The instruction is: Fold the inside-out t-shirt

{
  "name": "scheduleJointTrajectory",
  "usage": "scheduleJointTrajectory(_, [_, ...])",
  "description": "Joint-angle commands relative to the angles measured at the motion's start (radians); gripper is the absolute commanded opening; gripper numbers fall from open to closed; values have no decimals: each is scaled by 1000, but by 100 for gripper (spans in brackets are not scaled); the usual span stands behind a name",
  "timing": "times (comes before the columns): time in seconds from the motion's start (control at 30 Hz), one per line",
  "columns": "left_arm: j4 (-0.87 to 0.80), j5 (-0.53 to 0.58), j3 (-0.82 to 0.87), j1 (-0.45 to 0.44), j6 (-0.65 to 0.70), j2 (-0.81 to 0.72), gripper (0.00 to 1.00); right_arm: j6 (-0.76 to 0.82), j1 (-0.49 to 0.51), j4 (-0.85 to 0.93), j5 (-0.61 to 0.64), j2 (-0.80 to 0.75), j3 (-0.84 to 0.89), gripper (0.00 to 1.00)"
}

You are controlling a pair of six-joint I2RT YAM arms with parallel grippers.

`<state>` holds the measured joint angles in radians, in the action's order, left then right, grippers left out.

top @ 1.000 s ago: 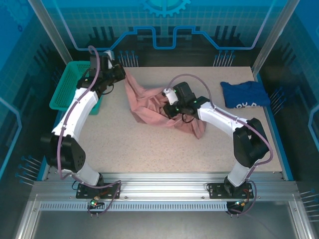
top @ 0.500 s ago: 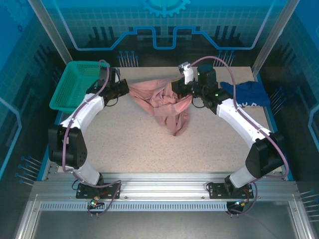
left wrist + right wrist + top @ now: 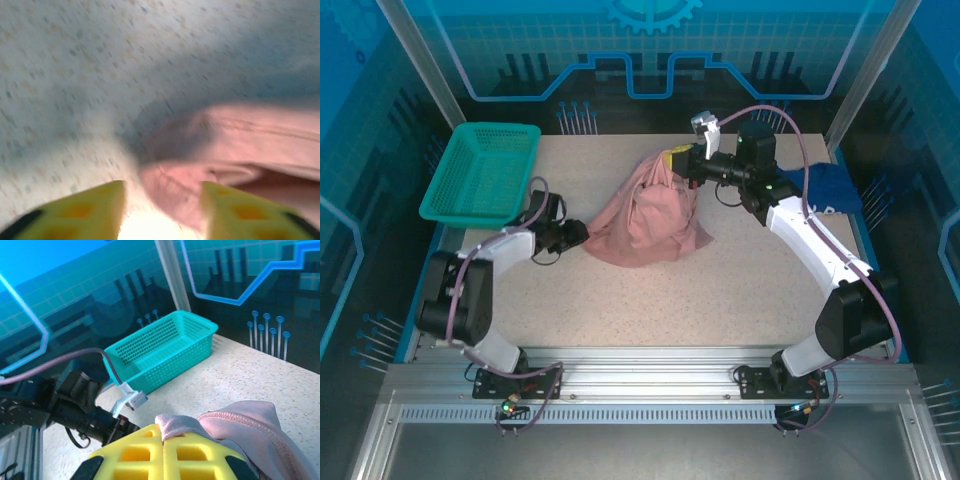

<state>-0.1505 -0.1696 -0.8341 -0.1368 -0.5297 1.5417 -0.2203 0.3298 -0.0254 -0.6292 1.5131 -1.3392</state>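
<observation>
The inside-out t-shirt point(image 3: 650, 222) is a salmon-pink heap in the middle of the table, pulled up to a peak at its far side. My right gripper point(image 3: 673, 160) is raised there and shut on a fold of the t-shirt point(image 3: 250, 425); in the right wrist view the yellow fingers point(image 3: 130, 455) meet with pink cloth pinched between them at the right gripper point(image 3: 164, 432). My left gripper point(image 3: 582, 236) sits low at the shirt's left corner. In the blurred left wrist view the left gripper point(image 3: 162, 200) has its jaws apart, with a loose edge of the t-shirt point(image 3: 250, 135) lying between and beyond them.
A teal basket point(image 3: 485, 170) stands at the back left of the table and is also visible in the right wrist view point(image 3: 160, 347). A dark blue shirt point(image 3: 830, 185) lies at the back right, partly behind the right arm. The left arm point(image 3: 75, 410) lies low along the table.
The left gripper came down from the back left to the table near the shirt's left corner and opened, letting the cloth go. The shirt now hangs as a heap from the right gripper.
</observation>
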Motion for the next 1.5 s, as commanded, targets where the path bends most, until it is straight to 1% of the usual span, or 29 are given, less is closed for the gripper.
scheduleJointTrajectory(0.0, [193,-110,15,-24,-31,-159,64,117,-9,65,-113,-11,-36,0])
scheduleJointTrajectory(0.07, [222,-143,-6,-47,1,-177,74,181,-9,139,-139,-14,-46,0])
scheduleJointTrajectory(0.1, [239,-179,-25,-61,19,-167,77,208,-8,171,-146,-17,-47,0])
scheduleJointTrajectory(0.2, [258,-286,-105,-101,69,-109,80,257,-8,228,-172,-19,-52,0])
scheduleJointTrajectory(0.3, [259,-343,-183,-142,114,-39,83,284,-8,267,-185,-14,-61,0])
scheduleJointTrajectory(0.4, [239,-392,-263,-162,135,38,86,296,-8,277,-183,-14,-56,0])
scheduleJointTrajectory(0.57, [201,-461,-379,-183,140,145,85,300,-8,278,-184,-14,-43,0])
scheduleJointTrajectory(0.7, [197,-494,-435,-209,141,205,82,300,-7,276,-182,-13,-37,0])
scheduleJointTrajectory(0.73, [194,-500,-454,-216,142,227,79,299,-6,277,-184,-11,-38,0])
scheduleJointTrajectory(0.77, [183,-505,-478,-222,145,249,74,298,-5,277,-182,-11,-41,0])
scheduleJointTrajectory(0.8, [172,-504,-498,-224,144,266,66,297,-4,278,-180,-9,-44,0])
scheduleJointTrajectory(0.87, [162,-470,-540,-222,111,304,41,297,0,295,-166,-11,-58,0])
scheduleJointTrajectory(0.9, [155,-439,-554,-217,92,318,33,297,0,305,-158,-16,-66,0])
scheduleJointTrajectory(0.97, [141,-359,-585,-192,38,340,11,288,-1,321,-114,-47,-81,0])
scheduleJointTrajectory(1.03, [110,-274,-607,-160,-9,352,2,252,-11,311,-68,-97,-89,0])
scheduleJointTrajectory(1.1, [32,-161,-623,-123,-35,358,0,146,-40,236,-34,-163,-84,0])
scheduleJointTrajectory(1.2, [-53,-35,-602,-85,-19,350,0,-39,-89,101,12,-232,-64,0])
scheduleJointTrajectory(1.27, [-44,6,-547,-60,-30,325,0,-91,-89,80,44,-251,-70,0])
scheduleJointTrajectory(1.33, [2,12,-477,-39,-58,287,1,-111,-76,84,78,-258,-72,0])
scheduleJointTrajectory(1.4, [38,9,-414,-23,-74,243,6,-98,-62,107,118,-255,-62,0])
scheduleJointTrajectory(1.43, [44,9,-390,-19,-74,221,12,-92,-58,120,128,-252,-56,0])
scheduleJointTrajectory(1.47, [47,11,-362,-18,-74,192,24,-86,-57,140,134,-248,-48,0])
